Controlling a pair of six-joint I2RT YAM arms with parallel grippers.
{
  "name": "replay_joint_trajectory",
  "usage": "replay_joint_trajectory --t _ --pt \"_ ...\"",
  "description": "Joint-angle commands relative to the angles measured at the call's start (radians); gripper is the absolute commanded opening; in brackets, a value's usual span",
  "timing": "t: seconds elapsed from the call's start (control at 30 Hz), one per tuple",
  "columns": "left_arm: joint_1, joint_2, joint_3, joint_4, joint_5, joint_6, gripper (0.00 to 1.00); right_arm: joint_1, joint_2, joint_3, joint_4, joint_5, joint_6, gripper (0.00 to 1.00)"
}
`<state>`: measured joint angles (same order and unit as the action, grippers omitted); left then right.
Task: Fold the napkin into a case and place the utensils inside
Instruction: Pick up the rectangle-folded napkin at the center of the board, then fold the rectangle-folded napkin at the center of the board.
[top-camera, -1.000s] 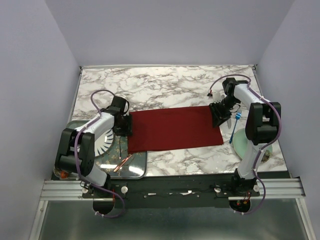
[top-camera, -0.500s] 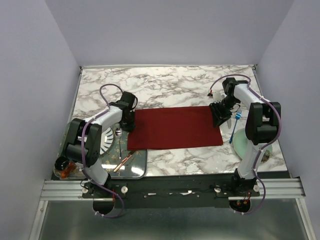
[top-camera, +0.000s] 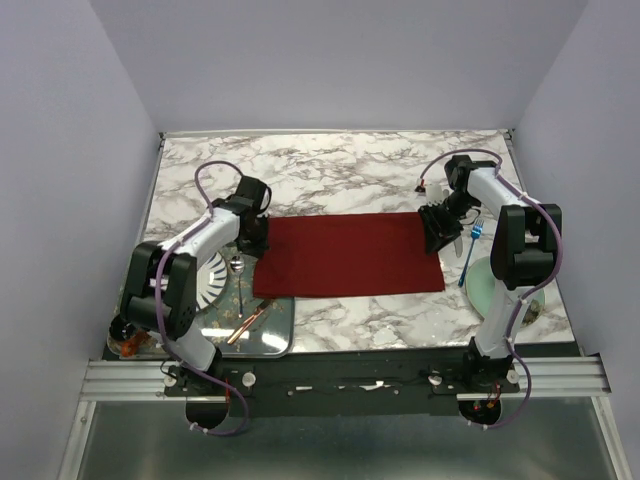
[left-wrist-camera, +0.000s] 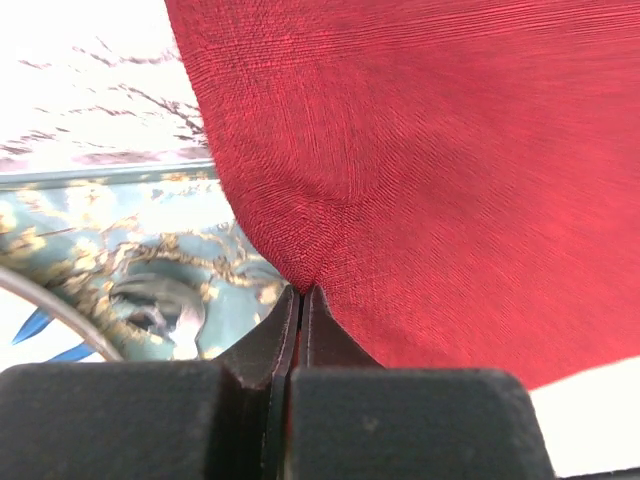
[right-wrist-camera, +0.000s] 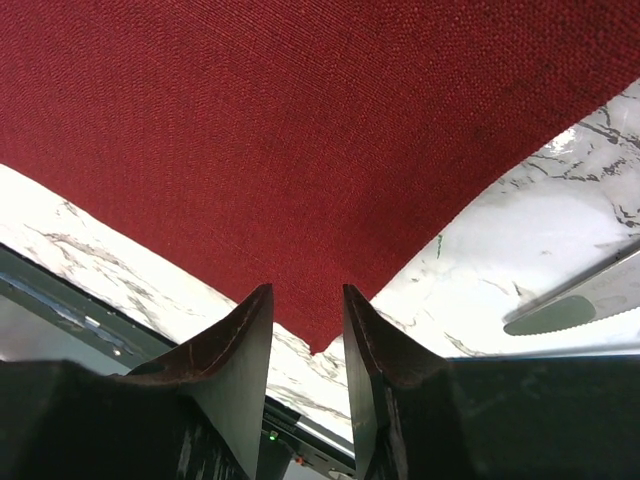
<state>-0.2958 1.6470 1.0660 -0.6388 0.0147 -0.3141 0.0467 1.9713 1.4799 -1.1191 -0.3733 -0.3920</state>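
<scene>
Marble-patterned white and grey, the table (top-camera: 340, 170) carries everything. Across its middle lies the napkin (top-camera: 345, 255), dark red, spread flat as a wide rectangle, not yet a narrow case. Its left end reaches a teal patterned tray (top-camera: 272, 338) at the near left, which holds a plate with a striped rim (top-camera: 210, 285).

At the napkin's left edge the left pincer (top-camera: 252, 238) is closed, and the wrist view shows its tips (left-wrist-camera: 302, 292) pinching a puckered bit of the cloth edge above the tray. At the napkin's right edge is the right pincer (top-camera: 440, 235). From its wrist, its fingers (right-wrist-camera: 306, 292) stand apart with the cloth's corner lying between them, unclamped.

A pale green plate (top-camera: 478, 288) sits near the right edge. Off the napkin, just right of it, the blue-handled fork (top-camera: 470, 255) lies with its handle beside that plate's rim, and a pale silvery utensil (top-camera: 455, 244) with a serrated blade lies between the fork and the cloth. On the tray lie a copper knife (top-camera: 245, 325) and a small spoon (top-camera: 238, 268).
</scene>
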Motion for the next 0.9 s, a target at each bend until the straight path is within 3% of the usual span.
replay_joint_trajectory --t 0.0,0.27,0.43,0.53,0.77,0.87 --pt "0.001 -0.165 0.005 0.008 0.103 0.032 0.0 0.005 0.003 -0.013 0.015 -0.026 0.01 0.41" --pt "-0.084 -0.17 0.048 0.051 0.217 -0.02 0.0 0.004 0.012 0.01 0.01 -0.038 0.018 0.41" --pt "-0.209 -0.104 0.153 0.102 0.24 -0.065 0.0 0.005 0.015 0.029 -0.011 -0.075 0.024 0.41" --pt "-0.276 -0.011 0.23 0.146 0.267 -0.112 0.0 0.002 0.018 0.048 -0.024 -0.122 0.033 0.46" --pt "-0.422 0.287 0.46 0.202 0.337 -0.174 0.0 -0.018 0.003 0.062 -0.039 -0.223 0.077 0.68" --pt "-0.457 0.383 0.554 0.221 0.356 -0.189 0.0 -0.042 0.004 0.05 -0.045 -0.265 0.093 0.7"
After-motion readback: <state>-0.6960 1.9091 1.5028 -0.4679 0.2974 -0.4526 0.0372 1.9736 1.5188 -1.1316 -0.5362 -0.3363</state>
